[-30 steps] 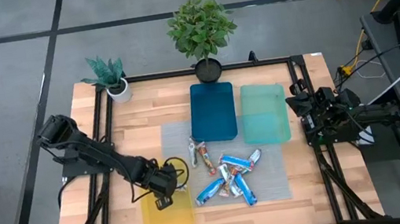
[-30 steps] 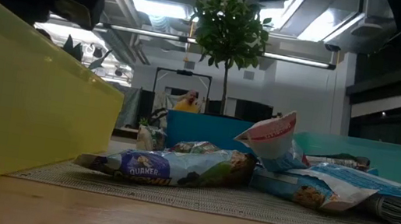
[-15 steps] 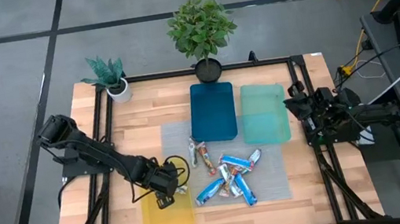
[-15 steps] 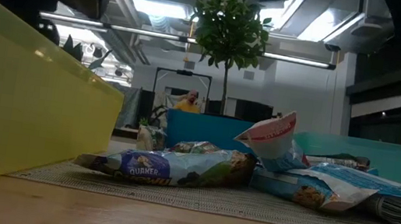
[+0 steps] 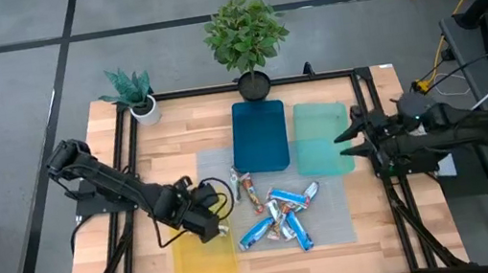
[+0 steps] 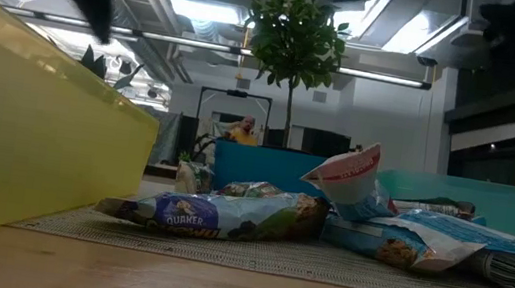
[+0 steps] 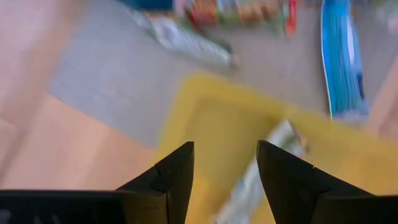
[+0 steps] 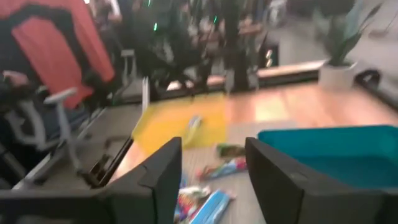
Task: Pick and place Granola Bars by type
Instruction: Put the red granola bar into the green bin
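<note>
The left gripper point(image 5: 218, 204) hovered with fingers apart over the yellow tray point(image 5: 203, 259), where one pale granola bar point(image 7: 258, 175) lay sorted, while the right gripper point(image 5: 349, 140), also spread and empty, reached over the teal tray point(image 5: 322, 137) toward the unsorted granola bars point(image 5: 280, 215) heaped on the grey mat point(image 5: 334, 220).

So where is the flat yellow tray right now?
In the high view, the flat yellow plastic tray sits near the table's front edge on the left side, just under the left gripper, beside the grey mat.
</note>
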Controlling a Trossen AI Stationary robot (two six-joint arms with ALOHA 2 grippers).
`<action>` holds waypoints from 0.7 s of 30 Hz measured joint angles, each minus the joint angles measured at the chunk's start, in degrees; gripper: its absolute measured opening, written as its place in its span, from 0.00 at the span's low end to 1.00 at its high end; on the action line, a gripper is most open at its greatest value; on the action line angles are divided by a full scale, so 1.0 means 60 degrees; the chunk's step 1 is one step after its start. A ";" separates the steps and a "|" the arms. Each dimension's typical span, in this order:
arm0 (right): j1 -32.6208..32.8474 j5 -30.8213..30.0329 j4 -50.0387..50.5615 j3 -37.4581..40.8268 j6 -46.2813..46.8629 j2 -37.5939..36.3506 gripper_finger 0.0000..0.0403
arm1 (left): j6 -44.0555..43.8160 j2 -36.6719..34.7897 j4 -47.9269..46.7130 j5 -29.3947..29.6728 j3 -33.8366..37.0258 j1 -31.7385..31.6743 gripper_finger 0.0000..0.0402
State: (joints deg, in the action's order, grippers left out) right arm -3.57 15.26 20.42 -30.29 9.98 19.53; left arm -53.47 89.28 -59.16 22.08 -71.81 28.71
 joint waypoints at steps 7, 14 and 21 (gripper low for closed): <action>0.0000 0.1267 0.0150 -0.1154 -0.0111 0.3028 0.63 | -0.0770 -0.0729 -0.0186 0.2321 -0.0226 0.0002 0.42; 0.0700 0.1724 0.0138 -0.1843 -0.1176 0.5761 0.74 | -0.0998 -0.1706 -0.0183 0.4282 -0.0230 0.0269 0.41; 0.1865 0.1082 0.0048 -0.2353 -0.1351 0.7814 0.75 | -0.0732 -0.2379 -0.0235 0.4946 -0.0230 0.0491 0.41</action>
State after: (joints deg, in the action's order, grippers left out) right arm 7.62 21.75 20.71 -44.41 1.87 66.41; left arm -57.86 75.00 -60.56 51.75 -73.19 31.66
